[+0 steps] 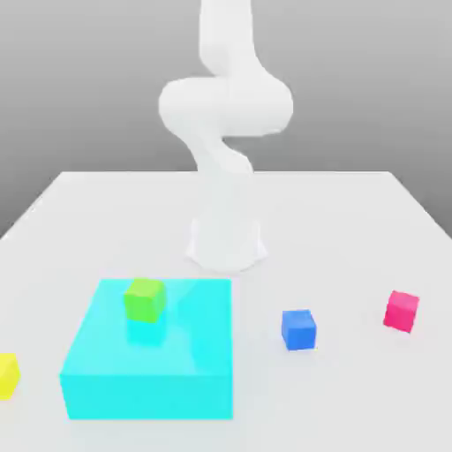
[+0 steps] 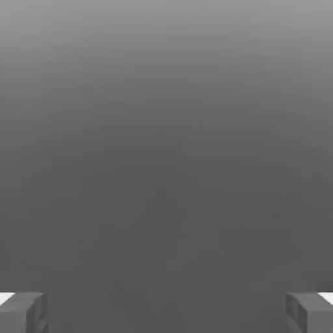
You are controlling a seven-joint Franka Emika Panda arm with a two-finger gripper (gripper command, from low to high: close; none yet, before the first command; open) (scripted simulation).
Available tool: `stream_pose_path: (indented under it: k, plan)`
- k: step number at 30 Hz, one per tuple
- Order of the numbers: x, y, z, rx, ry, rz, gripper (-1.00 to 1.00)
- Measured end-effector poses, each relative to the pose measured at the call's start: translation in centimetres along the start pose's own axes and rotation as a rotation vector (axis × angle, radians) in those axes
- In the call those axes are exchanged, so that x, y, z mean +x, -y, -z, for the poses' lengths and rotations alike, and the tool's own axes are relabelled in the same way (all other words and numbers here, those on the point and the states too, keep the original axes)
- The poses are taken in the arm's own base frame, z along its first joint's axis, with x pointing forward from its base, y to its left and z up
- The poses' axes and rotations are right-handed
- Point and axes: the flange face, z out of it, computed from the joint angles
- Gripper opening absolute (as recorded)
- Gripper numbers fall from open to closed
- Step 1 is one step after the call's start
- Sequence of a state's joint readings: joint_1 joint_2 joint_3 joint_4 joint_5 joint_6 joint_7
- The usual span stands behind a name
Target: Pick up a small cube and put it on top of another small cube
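Observation:
The small magenta-pink cube (image 1: 402, 311) rests on the white table at the exterior view's right. The small yellow cube (image 1: 8, 374) sits at the far left edge of that view, beside the big cyan block (image 1: 150, 362). In the hand view my gripper (image 2: 166, 311) stands open, its two fingertips (image 2: 23, 311) far apart with nothing between them and plain grey background beyond. The white arm (image 1: 225, 115) rises at the back middle of the table, well away from both cubes.
A green cube (image 1: 144, 299) sits on top of the big cyan block. A blue cube (image 1: 298, 328) lies on the table (image 1: 335, 229) between the block and the pink cube. The arm's base (image 1: 226, 243) stands behind them.

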State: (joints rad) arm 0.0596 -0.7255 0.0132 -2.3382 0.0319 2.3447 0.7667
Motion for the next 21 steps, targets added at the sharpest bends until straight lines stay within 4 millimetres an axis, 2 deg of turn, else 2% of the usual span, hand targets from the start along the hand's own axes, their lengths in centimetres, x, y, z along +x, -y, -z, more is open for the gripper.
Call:
stream_pose_path:
  k: [5, 10, 13, 16, 21]
  plan:
    - [-6.9, 2.7, -9.5, -0.017, 0.181, 0.146, 0.00]
    - [-16.1, 3.9, -17.0, -0.047, 0.340, 0.302, 0.00]
    - [-22.4, 3.6, -20.4, -0.071, 0.427, 0.402, 0.00]
    - [-28.8, 2.6, -23.2, -0.100, 0.506, 0.507, 0.00]
    - [-39.2, -1.1, -26.1, -0.156, 0.618, 0.690, 0.00]
